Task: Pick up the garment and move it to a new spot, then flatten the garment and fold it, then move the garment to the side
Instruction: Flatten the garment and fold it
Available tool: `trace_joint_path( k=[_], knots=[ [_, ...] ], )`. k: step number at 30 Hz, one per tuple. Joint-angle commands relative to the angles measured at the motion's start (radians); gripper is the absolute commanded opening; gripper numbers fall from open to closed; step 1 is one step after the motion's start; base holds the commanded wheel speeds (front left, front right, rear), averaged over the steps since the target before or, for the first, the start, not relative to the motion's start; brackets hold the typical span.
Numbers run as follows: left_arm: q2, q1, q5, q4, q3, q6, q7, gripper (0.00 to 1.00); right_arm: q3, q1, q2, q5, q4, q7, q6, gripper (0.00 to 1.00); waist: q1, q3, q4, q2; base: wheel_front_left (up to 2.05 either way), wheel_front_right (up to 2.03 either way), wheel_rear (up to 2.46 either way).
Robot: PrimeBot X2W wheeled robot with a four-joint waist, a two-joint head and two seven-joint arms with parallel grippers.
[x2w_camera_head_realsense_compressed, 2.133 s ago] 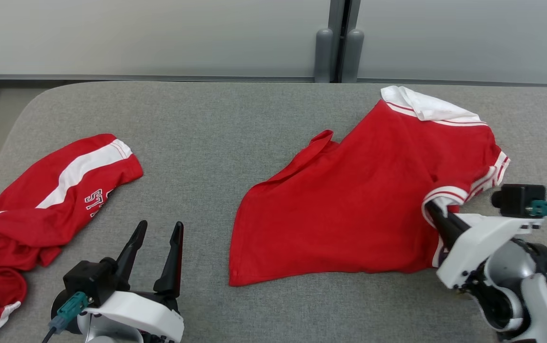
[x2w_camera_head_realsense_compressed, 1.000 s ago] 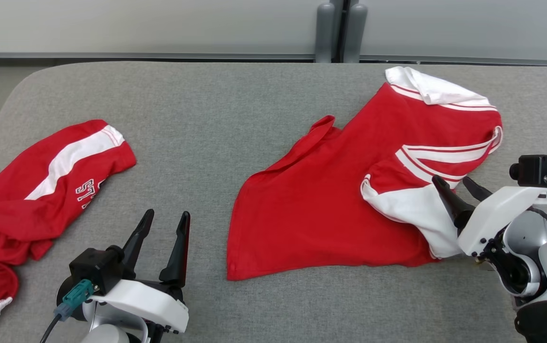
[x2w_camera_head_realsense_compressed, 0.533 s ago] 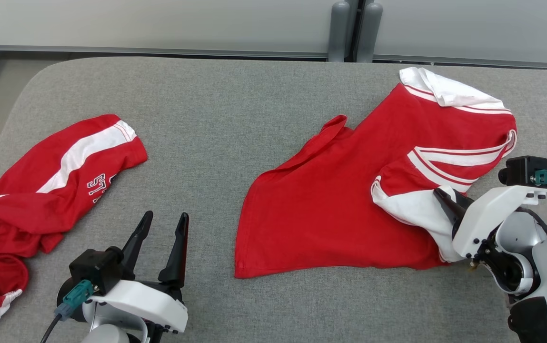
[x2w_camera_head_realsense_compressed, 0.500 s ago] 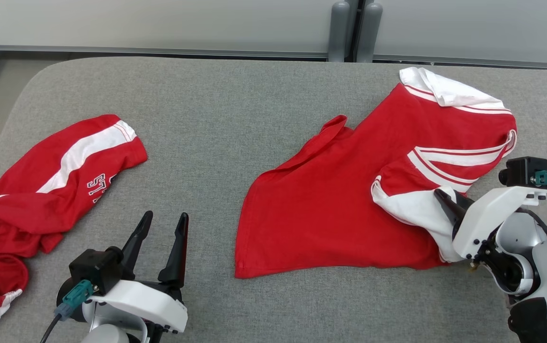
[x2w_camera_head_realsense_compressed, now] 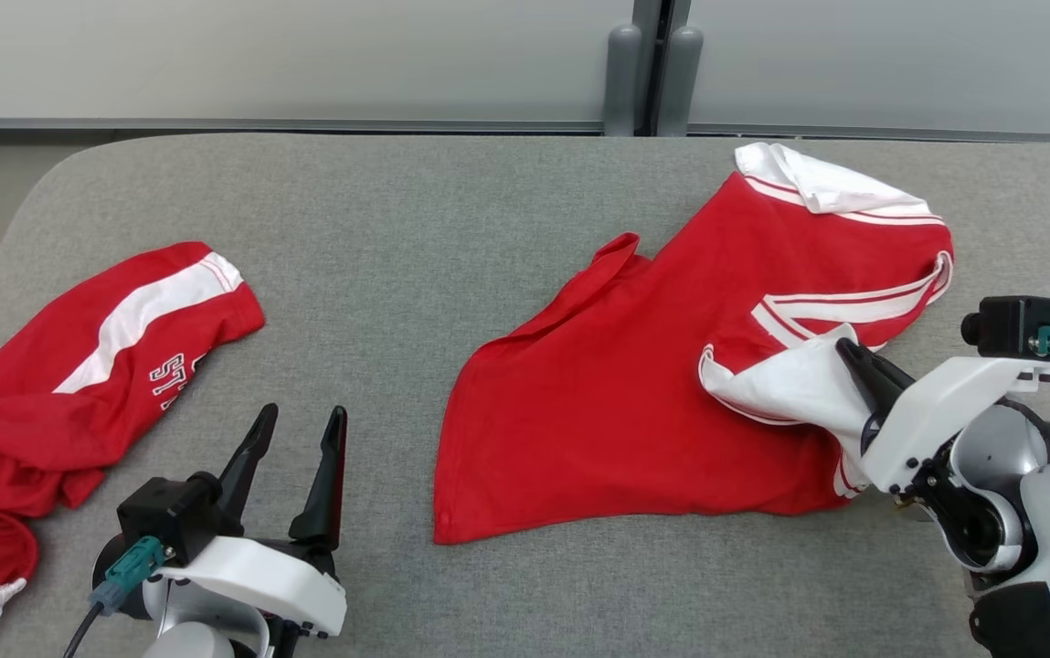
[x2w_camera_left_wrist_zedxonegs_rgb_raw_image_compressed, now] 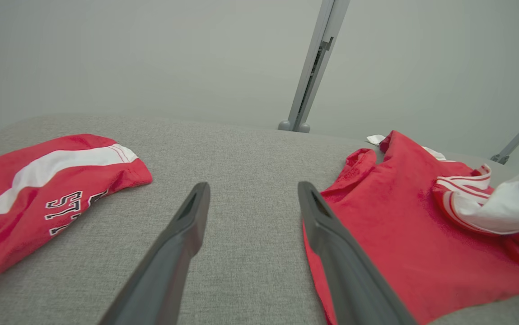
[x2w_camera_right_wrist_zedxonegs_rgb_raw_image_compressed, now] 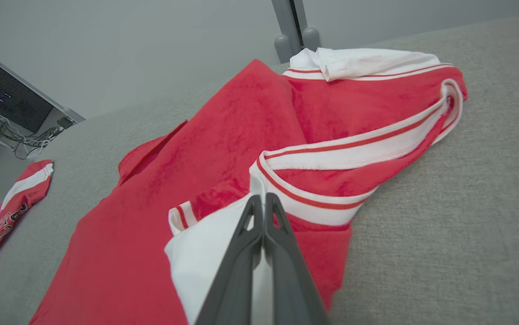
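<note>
The garment is a red polo shirt with a white collar, lying rumpled on the right half of the grey padded table. Its white-trimmed sleeve is turned over onto the red body. My right gripper is shut on that white sleeve fabric at the shirt's right side. In the right wrist view the fingers meet on the white cloth of the garment. My left gripper stands open over bare table left of the shirt's hem, holding nothing; its wrist view has the garment to the right.
A second red garment with a white stripe and lettering lies bunched at the table's left edge, also in the left wrist view. Two grey posts stand behind the far edge. Bare grey surface separates the two garments.
My right gripper's jaws are still shut on the white sleeve fabric. The head camera has shifted a little. The left gripper has stayed put.
</note>
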Motion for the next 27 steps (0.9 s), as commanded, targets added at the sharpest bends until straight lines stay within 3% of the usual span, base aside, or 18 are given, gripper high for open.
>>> trace_joint_path(
  k=[1, 9, 15, 27],
  knots=[
    [0.007, 0.010, -0.001, -0.001, 0.004, 0.003, -0.001, 1.00, -0.003, 0.021, -0.012, 0.008, -0.018, -0.001, 0.002, 0.00, 0.0000, -0.016, -0.017, 0.0000, 0.00, 0.00, 0.00],
    [0.017, 0.040, -0.009, -0.018, 0.012, 0.018, -0.003, 1.00, -0.104, 0.169, -0.042, -0.001, -0.211, 0.056, 0.002, 0.00, 0.0000, -0.051, -0.090, 0.0000, 0.00, 0.00, 0.00],
    [0.023, 0.046, -0.007, -0.029, 0.012, 0.023, -0.001, 1.00, -0.221, 0.291, 0.009, -0.027, -0.324, 0.106, 0.002, 0.00, 0.0000, -0.045, -0.129, 0.0000, 0.00, 0.00, 0.00],
    [0.035, 0.030, -0.008, -0.035, 0.006, 0.024, 0.007, 1.00, -0.396, 0.423, 0.106, -0.105, -0.293, 0.092, 0.002, 0.00, 0.0000, -0.024, -0.151, 0.0000, 0.00, 0.00, 0.00]
  ],
)
